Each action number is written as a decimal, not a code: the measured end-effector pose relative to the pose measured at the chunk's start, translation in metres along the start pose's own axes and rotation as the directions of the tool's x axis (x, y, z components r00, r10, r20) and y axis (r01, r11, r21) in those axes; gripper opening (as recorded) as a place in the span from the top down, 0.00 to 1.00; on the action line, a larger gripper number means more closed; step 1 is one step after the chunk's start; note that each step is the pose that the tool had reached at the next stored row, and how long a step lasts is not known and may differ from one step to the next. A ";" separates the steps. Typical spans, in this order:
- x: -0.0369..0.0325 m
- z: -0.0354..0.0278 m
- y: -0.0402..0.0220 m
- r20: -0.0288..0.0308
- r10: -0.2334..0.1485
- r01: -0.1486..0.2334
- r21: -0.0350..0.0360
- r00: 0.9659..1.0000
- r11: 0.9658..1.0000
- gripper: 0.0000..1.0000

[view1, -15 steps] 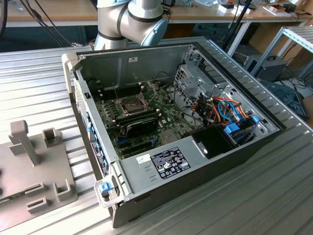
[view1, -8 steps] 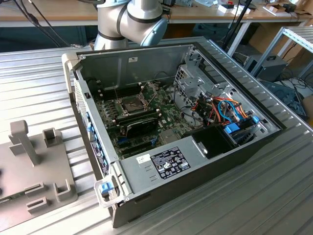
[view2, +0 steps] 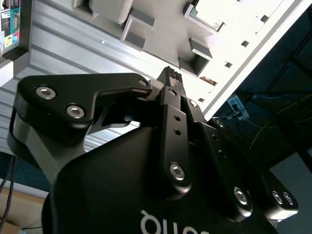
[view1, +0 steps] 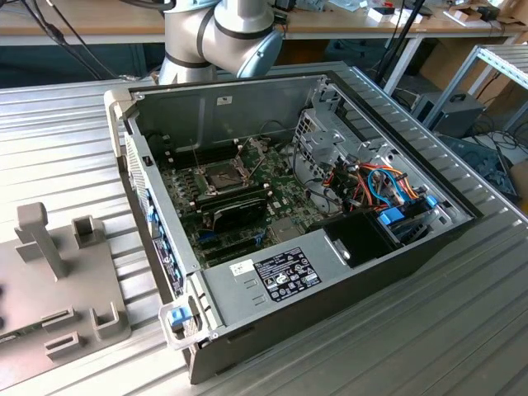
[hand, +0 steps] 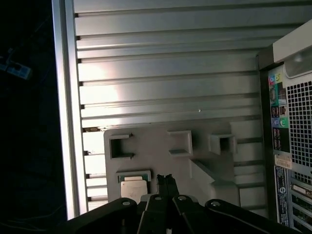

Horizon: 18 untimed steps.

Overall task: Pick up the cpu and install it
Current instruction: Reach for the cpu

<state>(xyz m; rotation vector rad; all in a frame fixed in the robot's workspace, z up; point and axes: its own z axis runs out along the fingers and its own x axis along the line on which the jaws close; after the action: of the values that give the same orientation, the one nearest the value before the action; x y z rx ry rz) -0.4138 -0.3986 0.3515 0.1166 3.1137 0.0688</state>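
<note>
Fingers of the gripper are together in both wrist views, with nothing clamped between them. They hang over a grey fixture plate that lies flat on the ribbed metal table.

Cpu: it lies flat in a square pocket of the fixture plate, silver top up, just beside the fingertips and apart from them. The other pockets and raised blocks of the plate stand farther from the fingers.

In the exterior view the plate is on the exterior view's left of an open computer case, close beside it on the same table. Inside the case a green motherboard carries a dark socket with a metal frame. A black oblong part sits just nearer than the socket. Whether the socket frame is raised or closed I cannot tell. Coloured cables lie in the case's right half. The arm rises at the far side of the case.
</note>
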 end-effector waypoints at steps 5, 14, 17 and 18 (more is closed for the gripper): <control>0.0020 0.0061 -0.0003 0.000 0.000 0.000 0.000 1.000 1.000 0.89; 0.0200 0.0188 -0.0023 0.001 0.000 0.000 0.000 1.000 1.000 0.89; 0.0238 0.0231 -0.0030 0.001 -0.001 0.001 0.000 1.000 1.000 0.89; 0.0244 0.0243 -0.0037 0.001 -0.001 0.001 0.000 1.000 1.000 0.89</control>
<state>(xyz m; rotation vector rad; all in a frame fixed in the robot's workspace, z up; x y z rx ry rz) -0.4378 -0.3994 0.3265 0.1153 3.1129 0.0688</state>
